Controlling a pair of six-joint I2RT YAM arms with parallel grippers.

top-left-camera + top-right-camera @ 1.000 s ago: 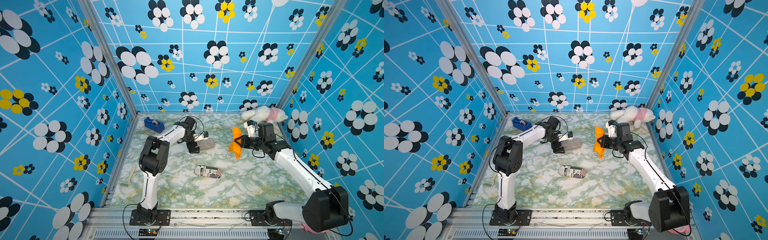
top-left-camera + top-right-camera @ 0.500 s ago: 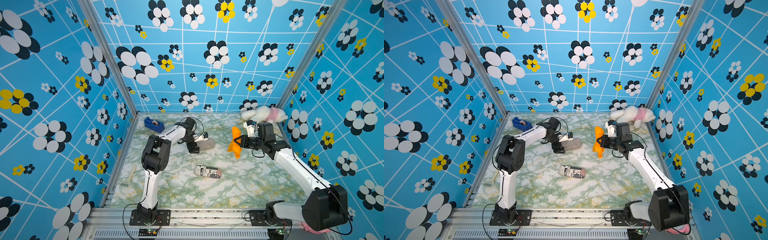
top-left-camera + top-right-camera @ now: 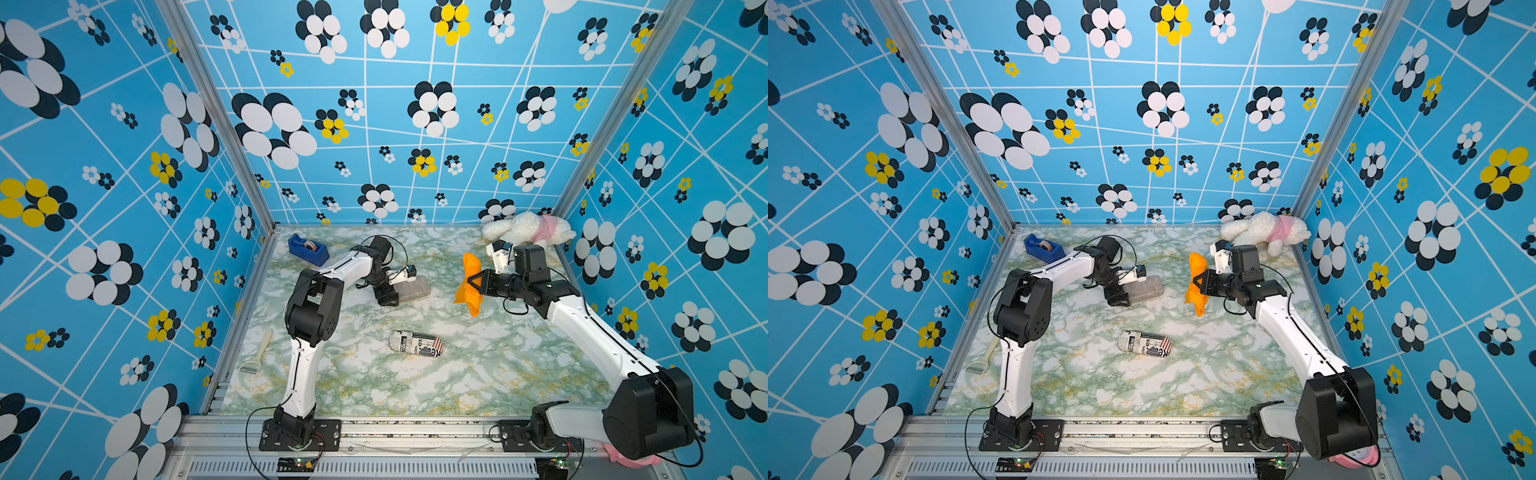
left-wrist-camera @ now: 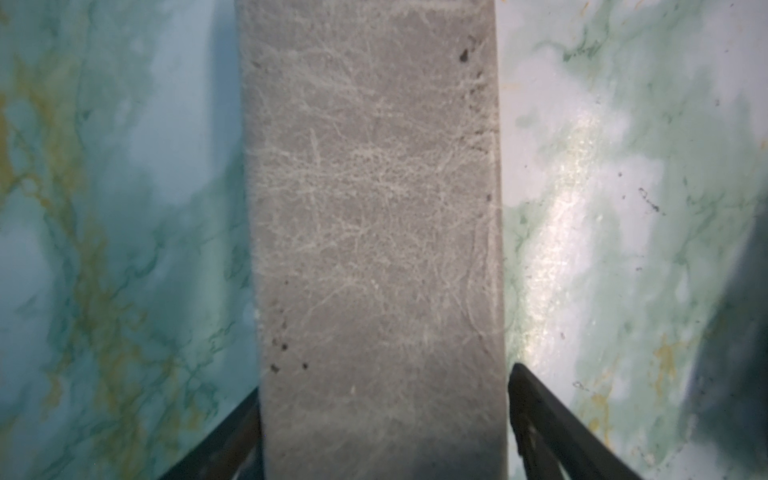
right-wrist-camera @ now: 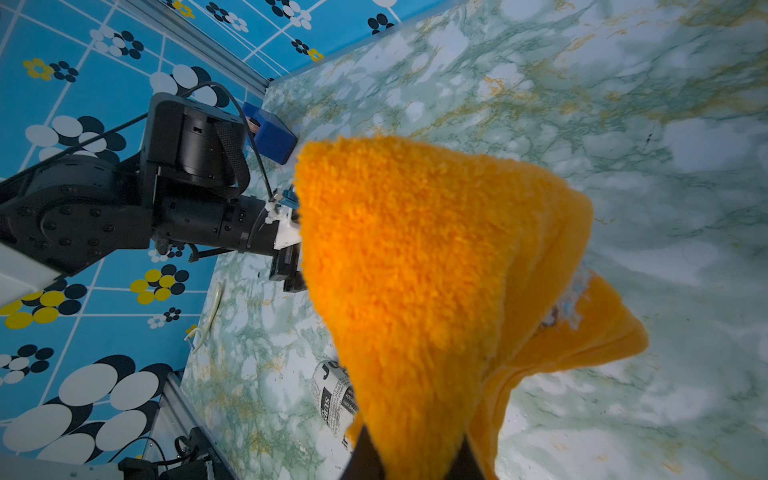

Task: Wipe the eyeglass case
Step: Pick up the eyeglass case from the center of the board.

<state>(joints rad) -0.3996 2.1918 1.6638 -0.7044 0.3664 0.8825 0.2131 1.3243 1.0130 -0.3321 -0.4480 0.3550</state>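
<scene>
Orange cloth [image 3: 468, 291] clamped in right claw [image 3: 474, 283] | left claw [image 3: 387, 296] astride grey case [image 3: 412, 289], grip unclear

White links [image 3: 305, 374], black joint housings [image 3: 311, 311], thin black cables [image 3: 249, 432], black base plates [image 3: 330, 434]

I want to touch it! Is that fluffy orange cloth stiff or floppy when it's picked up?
Probably floppy: the orange cloth droops in folds below the right tool. Likely light too, since one pinch holds it. Its fuzzy pile looks grippy, not slippery.
</scene>
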